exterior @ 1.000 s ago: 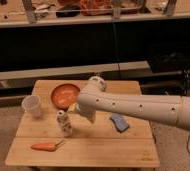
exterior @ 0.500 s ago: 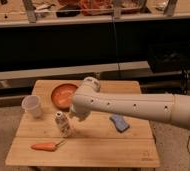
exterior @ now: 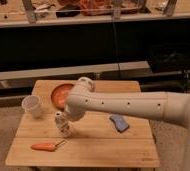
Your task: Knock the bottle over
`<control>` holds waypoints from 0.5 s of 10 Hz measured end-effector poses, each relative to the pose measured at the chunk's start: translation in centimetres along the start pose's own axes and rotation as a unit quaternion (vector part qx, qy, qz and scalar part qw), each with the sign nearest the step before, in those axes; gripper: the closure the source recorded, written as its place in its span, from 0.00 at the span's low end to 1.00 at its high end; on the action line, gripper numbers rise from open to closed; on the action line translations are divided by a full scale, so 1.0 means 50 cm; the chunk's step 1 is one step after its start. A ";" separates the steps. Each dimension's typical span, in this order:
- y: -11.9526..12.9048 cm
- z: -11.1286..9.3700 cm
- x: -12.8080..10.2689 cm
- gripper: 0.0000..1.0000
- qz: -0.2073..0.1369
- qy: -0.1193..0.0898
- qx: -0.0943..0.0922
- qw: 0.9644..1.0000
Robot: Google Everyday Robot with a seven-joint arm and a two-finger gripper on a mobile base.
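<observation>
The bottle (exterior: 62, 124) is small and whitish with a white cap. It stands on the left half of the wooden table (exterior: 103, 147) and leans a little, its top toward the left. My white arm (exterior: 123, 104) reaches in from the right. Its gripper (exterior: 71, 119) is at the arm's left end, right against the bottle's right side and mostly hidden behind the wrist.
A white plastic cup (exterior: 32, 106) stands left of the bottle. An orange bowl (exterior: 60, 94) sits behind it, partly hidden by the arm. An orange carrot (exterior: 46, 146) lies near the front left edge. A blue object (exterior: 119, 123) lies right of centre. Dark shelving stands behind the table.
My arm has swung left across the table until its end is against the bottle. The bottle stood upright before and now leans slightly.
</observation>
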 end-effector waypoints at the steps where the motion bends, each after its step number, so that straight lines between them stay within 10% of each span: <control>1: -0.011 0.002 -0.009 1.00 -0.011 -0.005 0.000 1.000; 5: -0.031 0.003 -0.035 1.00 -0.032 -0.015 -0.002 0.999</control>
